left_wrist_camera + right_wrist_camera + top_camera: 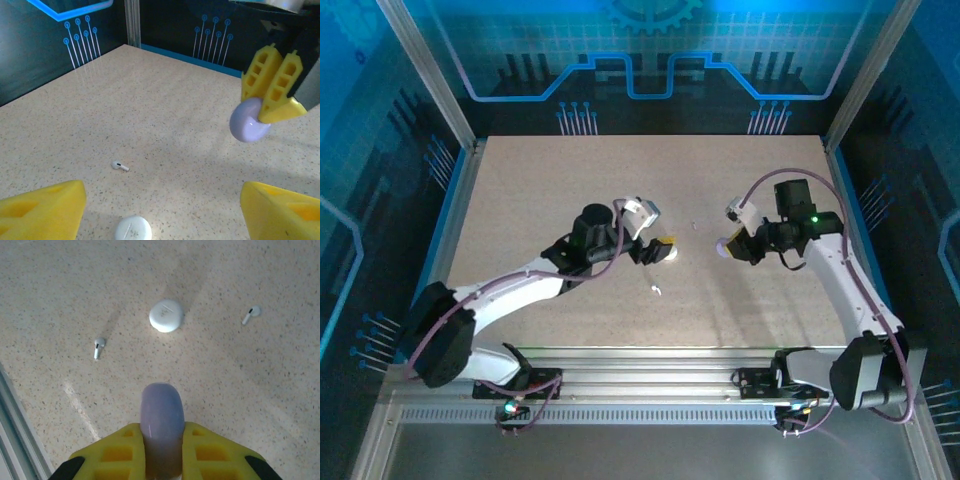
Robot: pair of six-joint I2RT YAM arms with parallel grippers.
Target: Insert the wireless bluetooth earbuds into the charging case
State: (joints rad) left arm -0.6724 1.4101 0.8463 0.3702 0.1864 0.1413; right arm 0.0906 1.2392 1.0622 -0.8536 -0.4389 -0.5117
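My right gripper [161, 442] is shut on a pale lavender charging case [161, 415], held edge-up off the table; it also shows as the lavender case [248, 121] between the right gripper's yellow fingers [272, 85]. A round white charging case [166, 315] lies closed on the table, just below my open left gripper [160, 220], whose fingers hold nothing. One white earbud [119, 166] lies beyond the white case [133, 230]. In the right wrist view two white earbuds [98, 347] [251, 314] lie either side of the white case. From above, the left gripper [660, 248] faces the right gripper [728, 247].
The speckled beige tabletop [550, 200] is walled by dark blue panels with metal posts [440, 80]. A ribbed metal rail [650, 365] runs along the near edge by the arm bases. One earbud [656, 290] lies between the left gripper and that rail.
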